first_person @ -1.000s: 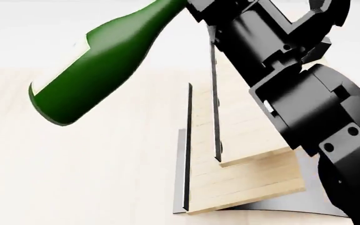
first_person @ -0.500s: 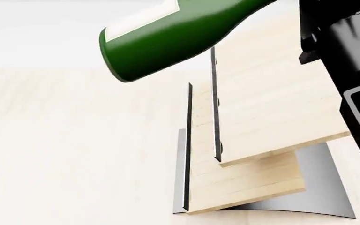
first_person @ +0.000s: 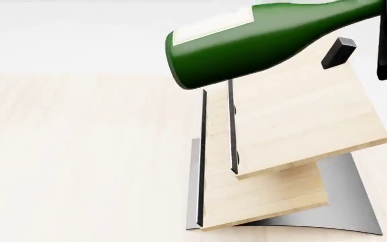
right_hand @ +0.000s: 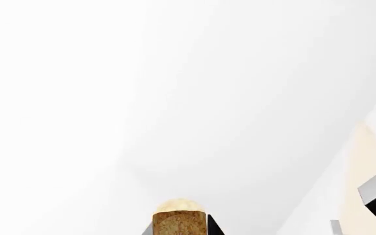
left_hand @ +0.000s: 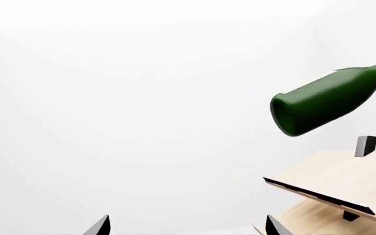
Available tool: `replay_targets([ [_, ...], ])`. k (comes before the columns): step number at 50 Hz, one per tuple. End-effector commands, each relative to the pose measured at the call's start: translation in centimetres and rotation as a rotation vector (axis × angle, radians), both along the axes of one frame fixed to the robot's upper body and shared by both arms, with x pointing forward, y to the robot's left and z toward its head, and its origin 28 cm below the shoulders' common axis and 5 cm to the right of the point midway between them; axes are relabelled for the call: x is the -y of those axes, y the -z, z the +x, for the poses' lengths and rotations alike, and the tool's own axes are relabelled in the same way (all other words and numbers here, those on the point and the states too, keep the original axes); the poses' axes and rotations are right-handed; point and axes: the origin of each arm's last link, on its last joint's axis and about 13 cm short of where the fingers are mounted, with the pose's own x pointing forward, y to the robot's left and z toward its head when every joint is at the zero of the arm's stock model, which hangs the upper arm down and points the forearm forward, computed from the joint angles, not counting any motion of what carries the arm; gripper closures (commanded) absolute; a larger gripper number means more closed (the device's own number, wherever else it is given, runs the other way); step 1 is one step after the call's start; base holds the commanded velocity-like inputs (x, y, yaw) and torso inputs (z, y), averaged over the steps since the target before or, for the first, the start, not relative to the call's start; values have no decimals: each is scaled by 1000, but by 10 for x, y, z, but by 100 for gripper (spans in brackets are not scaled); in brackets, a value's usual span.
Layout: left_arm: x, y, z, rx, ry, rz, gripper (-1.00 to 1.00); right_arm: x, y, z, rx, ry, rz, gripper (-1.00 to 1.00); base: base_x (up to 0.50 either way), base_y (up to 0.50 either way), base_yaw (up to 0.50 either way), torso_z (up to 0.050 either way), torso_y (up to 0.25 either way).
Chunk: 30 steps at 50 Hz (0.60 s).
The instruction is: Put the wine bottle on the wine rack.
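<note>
We hold the wine bottle (first_person: 261, 43) nearly level in the air, above the wine rack (first_person: 287, 131) on the desk (first_person: 79, 161). Our right fingers (right_hand: 212, 226) clamp its neck just below the cork (right_hand: 178, 218). Our left fingers (left_hand: 103, 226) stand apart, holding nothing.

Wine bottle (left_hand: 328, 100), dark green, suspended nearly horizontal above the wine rack (left_hand: 335, 183), base end facing the camera, clear of the boards. Upper light wood board tilted, dark strip along its edge; small black peg (left_hand: 365, 146) upright on it. 2 dark fingertips (left_hand: 100, 226) of the left tool at the frame edge.
</note>
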Motion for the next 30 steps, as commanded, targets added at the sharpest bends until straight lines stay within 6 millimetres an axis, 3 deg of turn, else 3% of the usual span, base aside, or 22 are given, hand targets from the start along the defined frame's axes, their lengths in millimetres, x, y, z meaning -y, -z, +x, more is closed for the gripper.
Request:
replay_targets([
  [1, 0, 1, 1, -4, -1, 2, -100, 17, 5, 2, 17, 52, 9, 100, 0, 0, 0, 0, 0],
  [30, 1, 1, 2, -9, -1, 9, -100, 28, 23, 10, -20, 94, -20, 100, 0, 0, 0, 0, 1],
])
